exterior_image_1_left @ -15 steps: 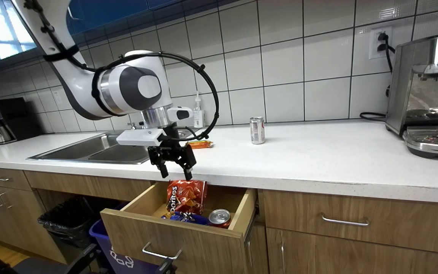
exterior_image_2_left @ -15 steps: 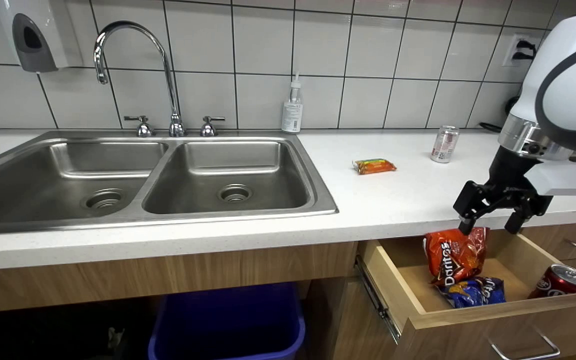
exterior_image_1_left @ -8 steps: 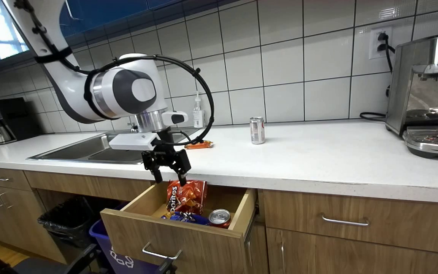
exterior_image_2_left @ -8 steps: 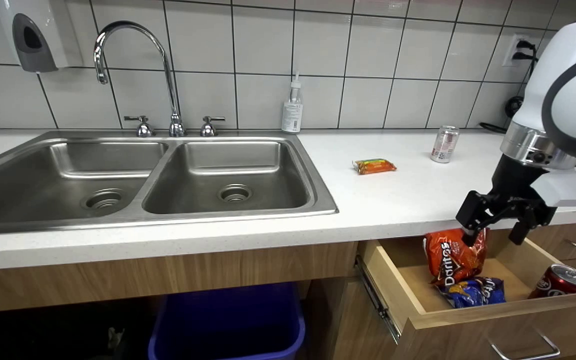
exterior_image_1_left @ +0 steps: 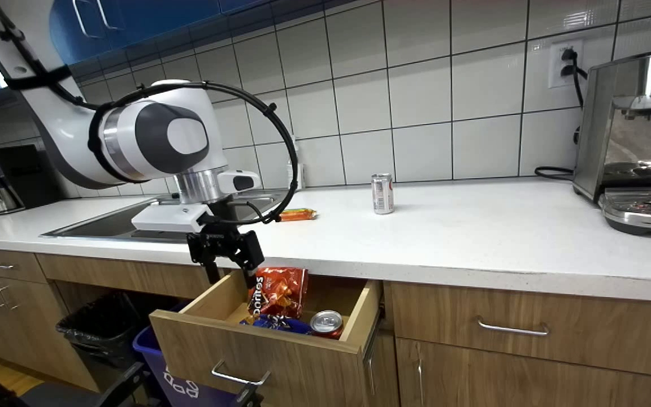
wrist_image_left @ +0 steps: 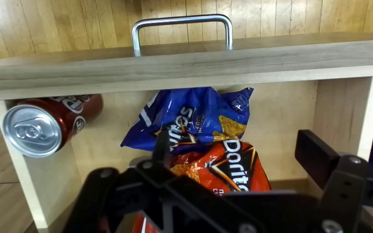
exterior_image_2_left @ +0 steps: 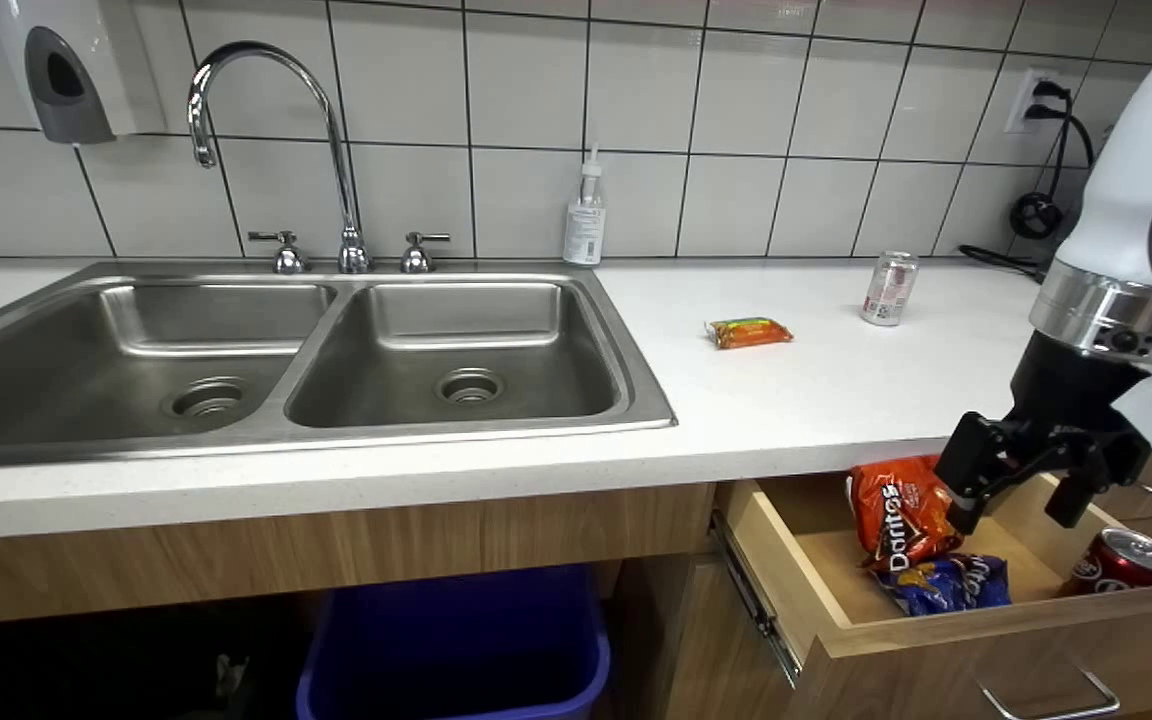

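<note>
My gripper (exterior_image_1_left: 231, 278) is open with nothing held, hanging just above the pulled-out drawer (exterior_image_2_left: 986, 655). Inside the drawer lie a red Doritos bag (exterior_image_2_left: 898, 520), a blue Doritos bag (exterior_image_2_left: 954, 583) and a dark red soda can (exterior_image_2_left: 1124, 560) tilted in a front corner. From the wrist view, the fingers (wrist_image_left: 317, 155) stand wide apart, and the red bag (wrist_image_left: 220, 161) shows between and below them, partly covered by the gripper. The blue bag (wrist_image_left: 202, 116) overlaps or touches the red one, nearer the drawer front. Contact between gripper and bags cannot be made out.
On the white counter (exterior_image_1_left: 472, 232) stand a silver can (exterior_image_1_left: 382, 194) and an orange snack packet (exterior_image_2_left: 750, 332). A double sink (exterior_image_2_left: 636, 385) and a soap bottle (exterior_image_2_left: 586, 222) are beyond. A coffee machine (exterior_image_1_left: 613, 130) is at one end; a purple bin (exterior_image_2_left: 456, 640) sits under the counter.
The arm has moved lower and outward from the counter, leftward in an exterior view, toward the drawer. The gripper stays open. The drawer and its contents have not visibly moved.
</note>
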Controlling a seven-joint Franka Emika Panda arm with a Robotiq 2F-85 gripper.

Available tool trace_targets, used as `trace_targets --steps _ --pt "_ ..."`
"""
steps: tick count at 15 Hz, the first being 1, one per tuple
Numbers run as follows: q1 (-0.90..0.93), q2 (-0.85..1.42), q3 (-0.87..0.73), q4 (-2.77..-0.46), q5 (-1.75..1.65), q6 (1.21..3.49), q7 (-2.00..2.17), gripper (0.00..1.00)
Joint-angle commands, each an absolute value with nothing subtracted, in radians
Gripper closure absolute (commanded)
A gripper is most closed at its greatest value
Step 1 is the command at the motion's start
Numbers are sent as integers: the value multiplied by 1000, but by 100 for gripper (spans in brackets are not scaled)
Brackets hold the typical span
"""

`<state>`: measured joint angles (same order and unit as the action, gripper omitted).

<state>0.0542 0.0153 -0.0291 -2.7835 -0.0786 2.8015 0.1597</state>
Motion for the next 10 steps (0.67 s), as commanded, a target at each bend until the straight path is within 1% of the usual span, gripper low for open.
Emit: trace_targets --steps 1,5,10 --pt "51 -13 -1 -2781 -82 2785 195 0" --pt "50 -16 7 -2774 -78 2758 167 0" --pt "48 -31 15 -2773 23 2678 64 0"
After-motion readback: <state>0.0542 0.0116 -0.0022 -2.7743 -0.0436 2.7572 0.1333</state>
